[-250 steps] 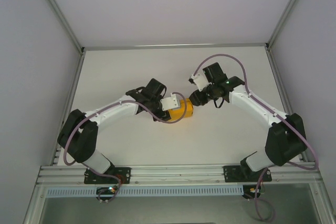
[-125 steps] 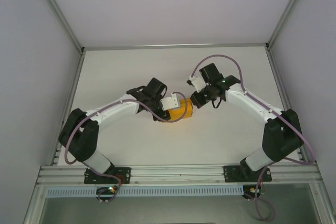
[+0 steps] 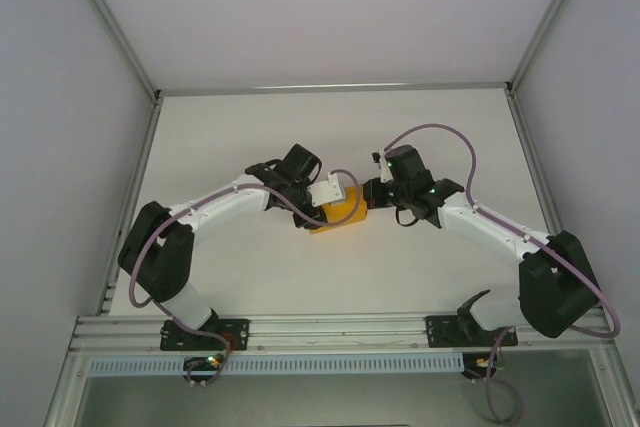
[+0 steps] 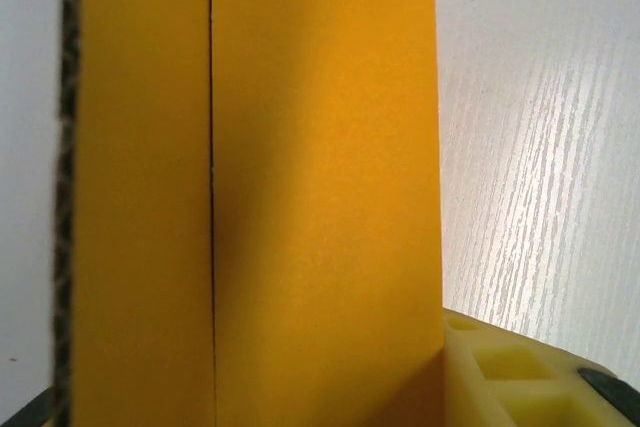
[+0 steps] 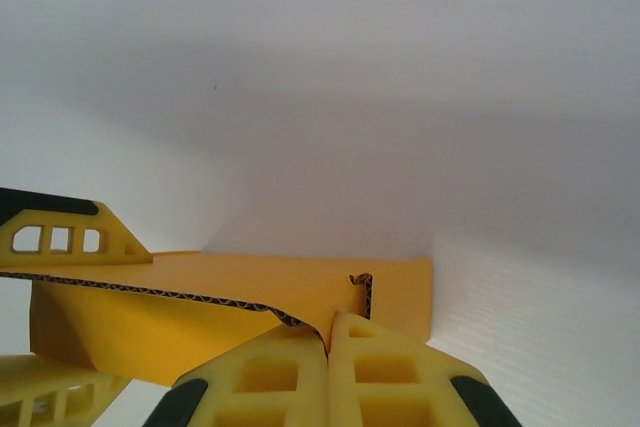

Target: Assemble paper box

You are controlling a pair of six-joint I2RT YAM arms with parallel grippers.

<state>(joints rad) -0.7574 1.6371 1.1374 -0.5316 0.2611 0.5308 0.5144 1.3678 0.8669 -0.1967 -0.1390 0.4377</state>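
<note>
Pale grey walls are enclosing a white surface [image 3: 220,132], and near its middle the two arms are meeting over the paper box [image 3: 340,210], a partly folded piece of orange-yellow corrugated card that is lying tilted between them. We are seeing the left hand [image 3: 322,205] working at its left end and the right hand [image 3: 371,194] at its right end. We judge that each is taking one side so that the thin card is braced while a wall or flap is being turned.

From the left wrist the card is standing right up against the camera with a fold line running down its face. One yellow fingertip [image 4: 520,377] is sitting against its lower right edge. The card is filling the gap between the fingers, so we are reading this hand as clamped across a folded panel.

From the right wrist the fingers [image 5: 400,387] are drawn together, pinching the card's raw corrugated edge between them, with a short upright tab just beyond.

We are judging the box as not yet finished, its panels not squared into a low rectangle
</note>
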